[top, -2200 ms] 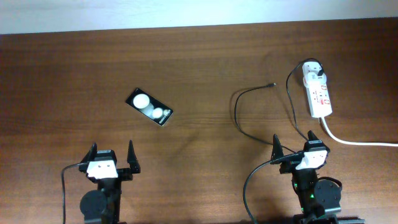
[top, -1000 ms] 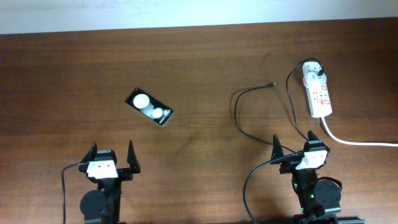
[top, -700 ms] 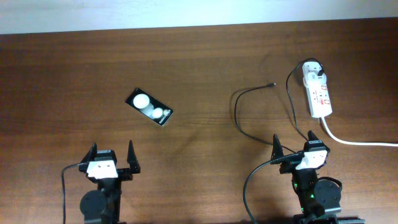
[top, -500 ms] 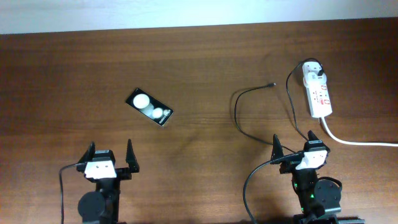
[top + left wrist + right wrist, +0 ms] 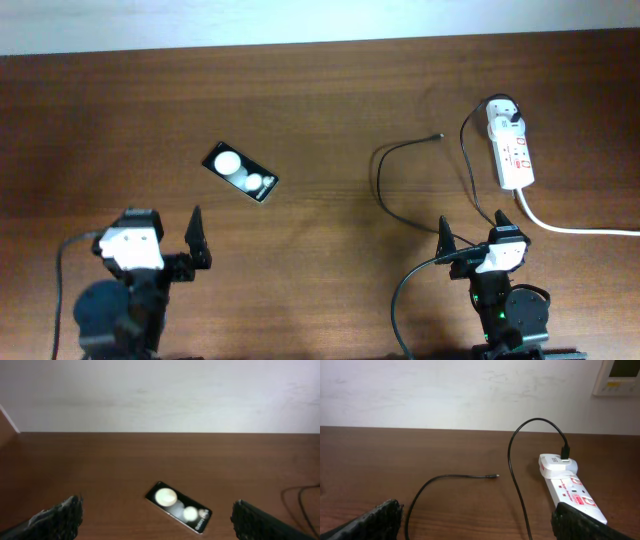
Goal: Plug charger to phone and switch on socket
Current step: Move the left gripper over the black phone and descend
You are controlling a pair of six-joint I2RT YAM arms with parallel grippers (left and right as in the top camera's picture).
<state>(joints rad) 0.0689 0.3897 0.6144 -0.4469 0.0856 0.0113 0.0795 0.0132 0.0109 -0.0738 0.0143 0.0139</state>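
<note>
with jaws released and empty, the left gripper (image 5: 157,522) faces the phone (image 5: 241,172) and the right gripper (image 5: 472,228) faces the charger (image 5: 378,178), apparently each poised to fetch its part, while the socket (image 5: 510,150) waits near the surface's right edge.

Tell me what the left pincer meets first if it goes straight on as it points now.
Probably the wall behind the table, passing over the phone lying flat on the table just right of the midline of the open left pincer.

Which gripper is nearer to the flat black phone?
Left. The left gripper sits below-left of the phone in the overhead view; the right gripper sits far to its right.
</note>
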